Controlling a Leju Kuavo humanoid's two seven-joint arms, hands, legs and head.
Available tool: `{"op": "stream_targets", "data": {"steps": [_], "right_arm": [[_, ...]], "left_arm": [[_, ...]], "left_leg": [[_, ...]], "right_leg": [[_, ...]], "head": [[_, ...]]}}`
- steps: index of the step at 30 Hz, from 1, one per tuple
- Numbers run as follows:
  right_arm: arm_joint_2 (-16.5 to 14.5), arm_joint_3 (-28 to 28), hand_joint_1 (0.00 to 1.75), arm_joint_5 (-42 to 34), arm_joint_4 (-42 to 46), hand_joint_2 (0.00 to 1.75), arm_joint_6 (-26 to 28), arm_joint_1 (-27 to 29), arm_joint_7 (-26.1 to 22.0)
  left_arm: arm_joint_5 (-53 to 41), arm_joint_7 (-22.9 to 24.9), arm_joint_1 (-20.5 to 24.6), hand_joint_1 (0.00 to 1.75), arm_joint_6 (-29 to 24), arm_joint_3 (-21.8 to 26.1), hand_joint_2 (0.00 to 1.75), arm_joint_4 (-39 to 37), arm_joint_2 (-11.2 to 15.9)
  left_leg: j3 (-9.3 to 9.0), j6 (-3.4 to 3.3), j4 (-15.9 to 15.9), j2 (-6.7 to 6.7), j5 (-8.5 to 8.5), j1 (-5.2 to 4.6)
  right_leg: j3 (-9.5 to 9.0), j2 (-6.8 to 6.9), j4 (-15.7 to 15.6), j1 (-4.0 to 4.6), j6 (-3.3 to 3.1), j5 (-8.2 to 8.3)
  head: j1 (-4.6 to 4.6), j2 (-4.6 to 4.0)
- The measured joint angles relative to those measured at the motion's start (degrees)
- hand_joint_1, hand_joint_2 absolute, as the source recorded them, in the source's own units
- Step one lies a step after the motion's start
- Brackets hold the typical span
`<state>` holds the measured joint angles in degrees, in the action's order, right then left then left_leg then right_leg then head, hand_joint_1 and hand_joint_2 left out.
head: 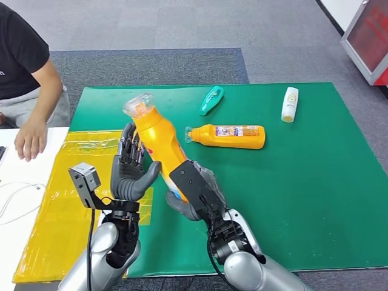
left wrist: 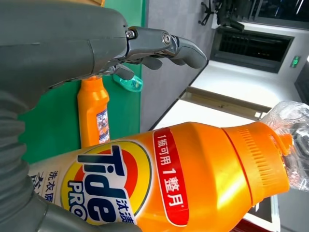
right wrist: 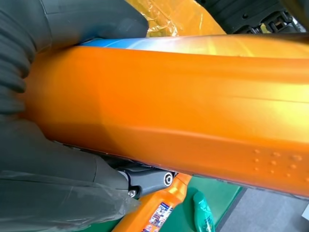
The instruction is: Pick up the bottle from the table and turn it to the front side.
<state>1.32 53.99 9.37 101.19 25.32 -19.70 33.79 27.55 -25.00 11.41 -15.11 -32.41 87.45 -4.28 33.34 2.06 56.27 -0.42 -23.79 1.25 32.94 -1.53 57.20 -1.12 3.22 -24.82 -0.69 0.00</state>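
Above the green mat [head: 320,200], an orange Tide bottle [head: 161,142] is gripped around its lower body by the right hand [head: 197,195], cap tilted up and away. The left hand [head: 131,171] is held beside the bottle, fingers spread, thumb touching its side. A second orange bottle [head: 228,136], a teal bottle [head: 211,100] and a white bottle [head: 290,104] are laid on the mat.

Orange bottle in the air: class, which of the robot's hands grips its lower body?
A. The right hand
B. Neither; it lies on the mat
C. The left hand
A: the right hand wraps the orange bottle low down, while the left hand is spread beside it.
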Motion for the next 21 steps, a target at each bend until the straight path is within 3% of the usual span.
{"op": "stream_targets", "data": {"steps": [21], "right_arm": [[0.0, 1.6, 1.75, -1.7, -1.0, 1.75, -4.1, 0.7, 0.0]], "left_arm": [[2.4, 1.3, -2.1, 0.00, 2.7, -2.1, 1.75, 7.3, 3.4]], "left_leg": [[0.00, -0.01, 0.0, 0.00, 0.03, 0.00]], "right_leg": [[0.00, 0.00, 0.0, 0.00, 0.00, 0.00]], "head": [[-0.01, 0.00]]}}
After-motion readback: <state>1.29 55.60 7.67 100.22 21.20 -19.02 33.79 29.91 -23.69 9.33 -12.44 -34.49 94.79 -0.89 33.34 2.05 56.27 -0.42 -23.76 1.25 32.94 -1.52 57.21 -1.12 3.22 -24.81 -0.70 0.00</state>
